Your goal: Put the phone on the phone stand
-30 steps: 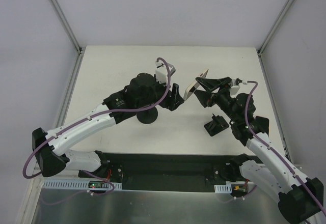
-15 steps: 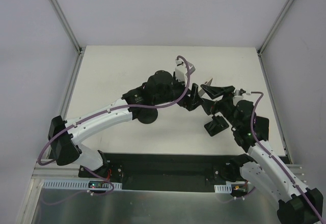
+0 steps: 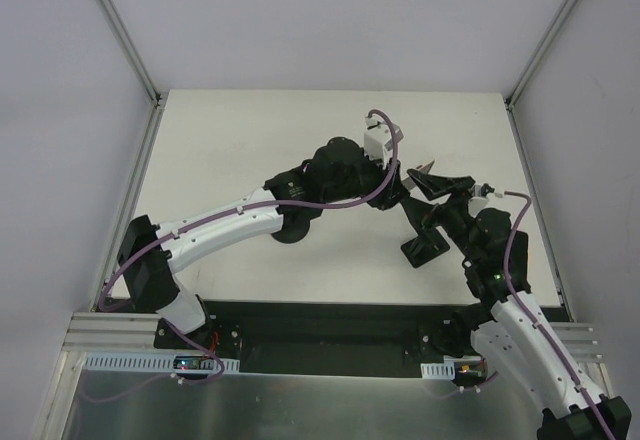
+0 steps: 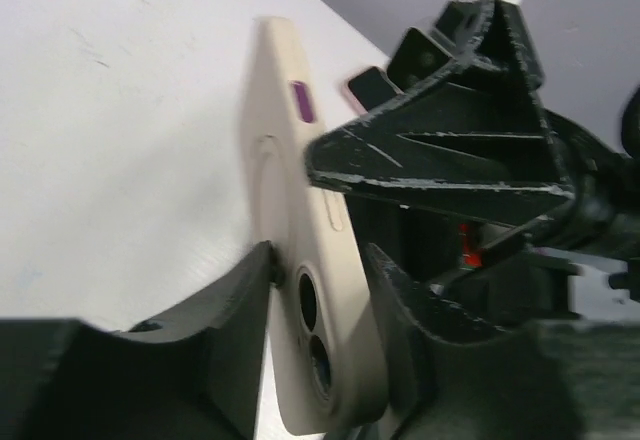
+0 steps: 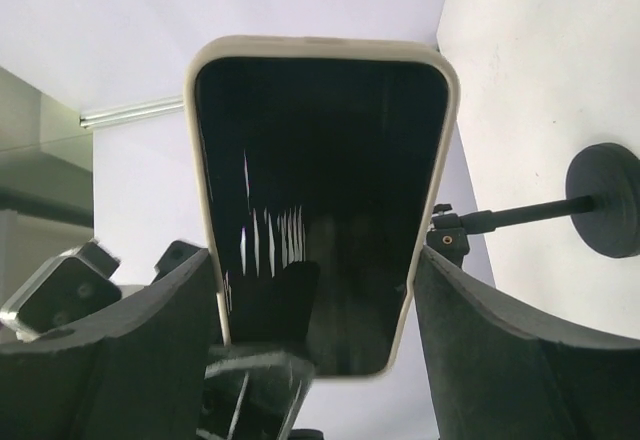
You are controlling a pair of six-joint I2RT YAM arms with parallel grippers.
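The phone (image 4: 300,210) has a cream case and a dark screen (image 5: 320,190). It is held in the air between both grippers, right of the table's middle. My right gripper (image 5: 315,260) is shut on its two long edges. My left gripper (image 4: 320,270) grips it across front and back, near the camera lenses. In the top view the left gripper (image 3: 398,198) meets the right gripper (image 3: 428,182), and the phone is mostly hidden. The phone stand (image 3: 290,230) has a round black base under my left arm. It also shows in the right wrist view (image 5: 605,200), with an upright rod.
A small black angled bracket (image 3: 425,248) lies on the table just below the grippers. Grey walls and metal rails (image 3: 135,175) border the white table. The black mounting strip (image 3: 330,325) runs along the near edge.
My left arm has swung right and reached the phone, taking it between its fingers. My right gripper with the phone has shifted right and slightly nearer.
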